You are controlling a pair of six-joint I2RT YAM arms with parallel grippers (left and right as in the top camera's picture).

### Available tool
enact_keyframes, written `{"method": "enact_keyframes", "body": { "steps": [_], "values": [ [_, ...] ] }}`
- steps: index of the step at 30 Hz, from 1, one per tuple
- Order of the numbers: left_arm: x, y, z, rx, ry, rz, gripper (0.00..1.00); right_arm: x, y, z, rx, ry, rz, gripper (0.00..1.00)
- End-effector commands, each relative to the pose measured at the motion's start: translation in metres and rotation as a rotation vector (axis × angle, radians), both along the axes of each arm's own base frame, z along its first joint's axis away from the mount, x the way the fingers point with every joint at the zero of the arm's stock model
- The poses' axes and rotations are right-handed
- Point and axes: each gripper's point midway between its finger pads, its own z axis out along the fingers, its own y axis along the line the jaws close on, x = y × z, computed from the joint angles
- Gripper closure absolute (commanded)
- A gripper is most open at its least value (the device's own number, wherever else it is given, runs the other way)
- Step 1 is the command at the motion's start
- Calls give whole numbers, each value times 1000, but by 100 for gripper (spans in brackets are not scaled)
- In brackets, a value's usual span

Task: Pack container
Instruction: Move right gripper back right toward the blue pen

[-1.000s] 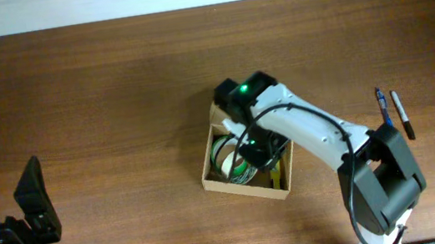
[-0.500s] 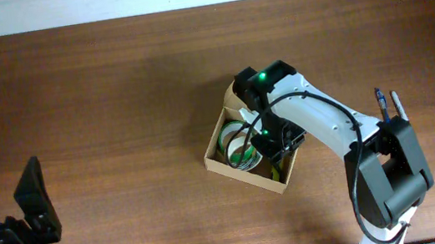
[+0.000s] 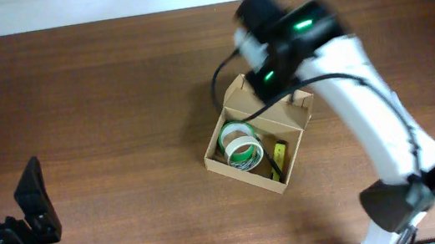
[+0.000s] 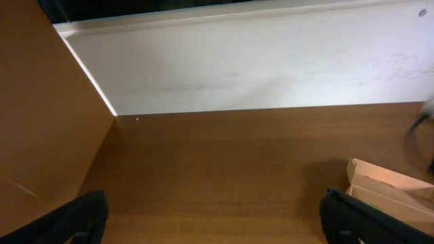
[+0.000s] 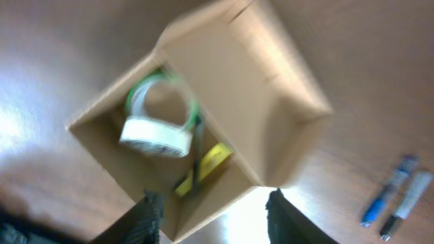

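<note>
The box (image 3: pixel 244 167) sits on the brown surface (image 3: pixel 98 112), a little right of the middle. It is turned so that one corner points to the front. Its lid (image 3: pixel 273 106) is open and stands up at the far side. You can see right down into the box.

Inside the box lie some tape rolls (image 5: pixel 154 135). One is white and one has a green rim. They touch each other on the left side of the box. A small yellow thing (image 5: pixel 210 163) lies next to them, close to the right wall of the box.

The right arm (image 3: pixel 369 119) reaches over the far side of the box and looks blurry. The right hand (image 5: pixel 215 220) hangs above the box. Its two fingers (image 5: pixel 146 217) are apart, and nothing is between them. It does not touch the box.

Two pens (image 5: pixel 388 192) lie side by side on the surface, off to the right of the box.

The left hand (image 4: pixel 224 227) is far away, at the left front edge of the surface. Its fingers are spread very wide and it is empty. From there you can only see one corner of the box, off to the right.
</note>
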Motion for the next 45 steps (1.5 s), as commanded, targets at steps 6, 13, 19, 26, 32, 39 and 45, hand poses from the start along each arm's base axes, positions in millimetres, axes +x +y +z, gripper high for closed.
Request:
{"method": "enact_keyframes", "body": {
  "steps": [6,13,19,26,32,39,45],
  "values": [
    [3,0,-2,20,12,3,0,7,-183,8,-74,38,-531,36],
    [3,0,-2,20,12,3,0,-20,-270,-74,-103,286,-760,35],
    [3,0,-2,20,12,3,0,-23,-282,-132,-92,330,-688,34],
    [3,0,-2,21,12,4,0,-11,-293,-153,-153,271,-587,28],
    [5,1,-3,50,21,0,0,-1,-307,-159,-218,221,-531,39],
    [5,4,-4,60,24,19,1,18,-327,-170,-265,159,-495,39],
    [5,5,-4,61,23,21,0,22,-315,-205,-165,215,-459,39]
  ]
}}
